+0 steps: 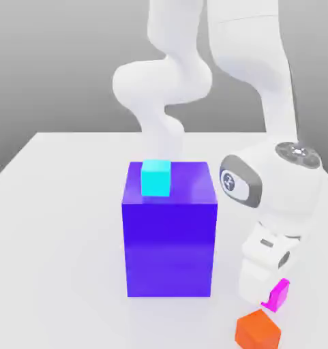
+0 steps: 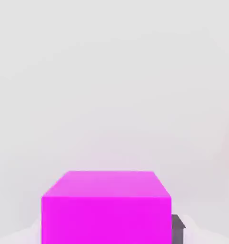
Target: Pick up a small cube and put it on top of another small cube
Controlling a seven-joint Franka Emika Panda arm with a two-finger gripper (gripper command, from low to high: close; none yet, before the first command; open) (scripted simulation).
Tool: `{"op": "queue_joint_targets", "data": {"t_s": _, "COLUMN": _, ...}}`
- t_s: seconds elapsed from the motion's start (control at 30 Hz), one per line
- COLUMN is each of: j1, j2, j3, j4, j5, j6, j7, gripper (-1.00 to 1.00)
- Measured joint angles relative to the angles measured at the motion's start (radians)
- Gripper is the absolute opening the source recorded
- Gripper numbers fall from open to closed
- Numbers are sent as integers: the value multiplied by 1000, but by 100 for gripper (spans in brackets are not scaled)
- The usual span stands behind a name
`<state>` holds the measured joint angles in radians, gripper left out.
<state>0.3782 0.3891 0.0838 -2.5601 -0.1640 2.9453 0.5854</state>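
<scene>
1. Reaching down at the exterior view's right, the white arm (image 1: 272, 184) bends low over the pale table (image 1: 50, 225), its hand close to the surface near the front edge.
2. The fingers (image 1: 279, 296) are closed as far as they go on a small magenta cube (image 1: 281, 294), which shows as a sliver of pink poking out below the white hand.
3. In the hand view the magenta cube (image 2: 106, 207) sits large and square between the fingers, with a dark grey finger pad (image 2: 178, 228) pressed against one side of it.
4. Whether the magenta cube touches the table or is just clear of it cannot be told.
5. A small orange cube (image 1: 258, 330) lies on the table just in front of and below the magenta one, very near it; whether the two touch cannot be told.
6. A large blue block (image 1: 170, 235) stands upright on the table toward the middle of the exterior view, to the left of the hand and apart from it.
7. A small cyan cube (image 1: 155, 178) rests on top of the blue block, near the block's front edge and left of centre.
8. The arm's upper links rise behind the blue block and curve out of the top of the exterior view.
</scene>
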Motion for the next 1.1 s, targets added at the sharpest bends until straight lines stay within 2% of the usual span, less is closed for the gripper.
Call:
{"op": "queue_joint_targets", "data": {"t_s": 0.23, "j1": -41, "j2": -200, "j3": 67, "j4": -45, "j5": 84, "j6": -155, "j7": -76, "gripper": -100}}
{"op": "queue_joint_targets", "data": {"t_s": 0.37, "j1": -22, "j2": -289, "j3": 149, "j4": -99, "j5": 135, "j6": -189, "j7": -251, "gripper": -100}}
{"op": "queue_joint_targets", "data": {"t_s": 0.5, "j1": 55, "j2": -375, "j3": 205, "j4": -155, "j5": 194, "j6": -215, "j7": -447, "gripper": -100}}
{"op": "queue_joint_targets", "data": {"t_s": 0.73, "j1": 206, "j2": -524, "j3": 227, "j4": -254, "j5": 269, "j6": -262, "j7": -770, "gripper": -100}}
{"op": "queue_joint_targets", "data": {"t_s": 0.83, "j1": 219, "j2": -490, "j3": 239, "j4": -270, "j5": 241, "j6": -213, "j7": -802, "gripper": -100}}
{"op": "queue_joint_targets", "data": {"t_s": 0.97, "j1": 201, "j2": -351, "j3": 227, "j4": -266, "j5": 112, "j6": -85, "j7": -718, "gripper": -100}}
{"op": "queue_joint_targets", "data": {"t_s": 1.0, "j1": 210, "j2": -316, "j3": 208, "j4": -264, "j5": 71, "j6": -54, "j7": -688, "gripper": 100}}
{"op": "queue_joint_targets", "data": {"t_s": 1.1, "j1": 210, "j2": -316, "j3": 208, "j4": -264, "j5": 71, "j6": -54, "j7": -688, "gripper": 100}}
